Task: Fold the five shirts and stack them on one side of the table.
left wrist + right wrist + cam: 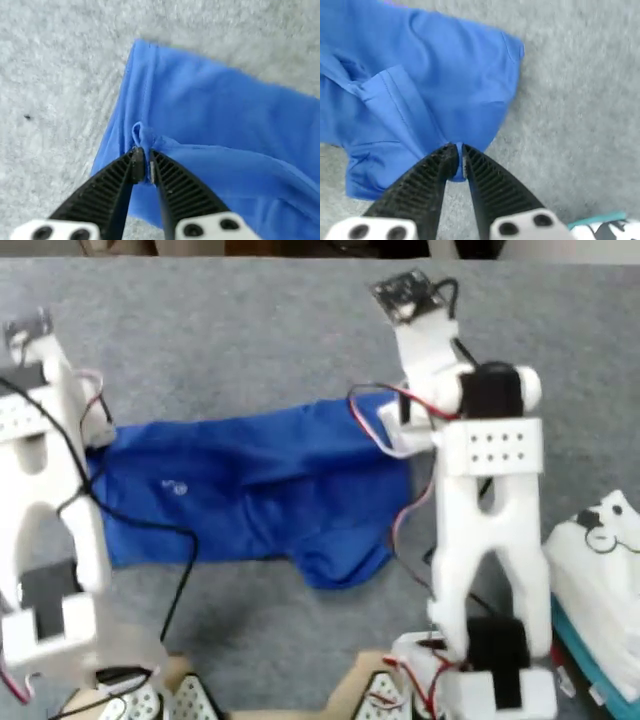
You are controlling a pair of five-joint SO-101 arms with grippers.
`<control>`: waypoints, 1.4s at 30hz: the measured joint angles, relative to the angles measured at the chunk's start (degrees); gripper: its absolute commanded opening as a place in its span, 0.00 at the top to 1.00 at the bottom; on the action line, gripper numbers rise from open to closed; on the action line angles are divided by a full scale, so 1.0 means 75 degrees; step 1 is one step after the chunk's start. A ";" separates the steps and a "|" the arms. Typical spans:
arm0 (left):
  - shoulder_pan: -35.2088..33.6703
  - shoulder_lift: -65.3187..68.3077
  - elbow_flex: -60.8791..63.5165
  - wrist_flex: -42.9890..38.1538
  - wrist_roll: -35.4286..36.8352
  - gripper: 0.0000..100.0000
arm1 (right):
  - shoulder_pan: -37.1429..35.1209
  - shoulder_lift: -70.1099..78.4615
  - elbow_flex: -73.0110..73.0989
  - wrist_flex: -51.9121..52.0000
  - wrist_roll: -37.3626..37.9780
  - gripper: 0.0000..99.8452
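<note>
With the blue shirt (250, 490) partly lifted off the desk (250, 340) between them, the left end effector (143, 167) and right end effector (455, 161) each clamp a pinch of its cloth at their tips, so a fold seems in hand, and the next move likely calls for lifting both ends evenly across.

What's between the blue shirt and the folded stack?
Bare grey table cover from blue shirt to folded stack, in the right wrist view; the high view has the right arm over it.
</note>
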 measured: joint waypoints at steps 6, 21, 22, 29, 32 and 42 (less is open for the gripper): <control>-0.0094 -0.1700 0.2848 -0.1301 0.0000 0.98 | 0.0117 -0.1020 0.2063 -0.0727 0.0000 1.00; -0.0832 -0.2274 0.4103 -0.2040 -0.0188 0.98 | 0.0141 -0.2555 0.4782 -0.0844 0.0000 1.00; -0.0903 -0.2274 0.4255 -0.2133 -0.0199 0.98 | 0.0141 -0.2614 0.4900 -0.0844 0.0000 1.00; -0.1067 -0.2274 0.4794 -0.2309 -0.0199 0.98 | 0.0141 -0.3071 0.5521 -0.0844 0.0000 1.00; -0.1231 -0.2274 0.4794 -0.2309 -0.0199 0.98 | 0.0141 -0.3235 0.5744 -0.0844 0.0035 1.00; -0.1242 -0.2333 0.5181 -0.2309 -0.0270 0.93 | 0.0141 -0.3317 0.5990 -0.0844 0.0610 0.86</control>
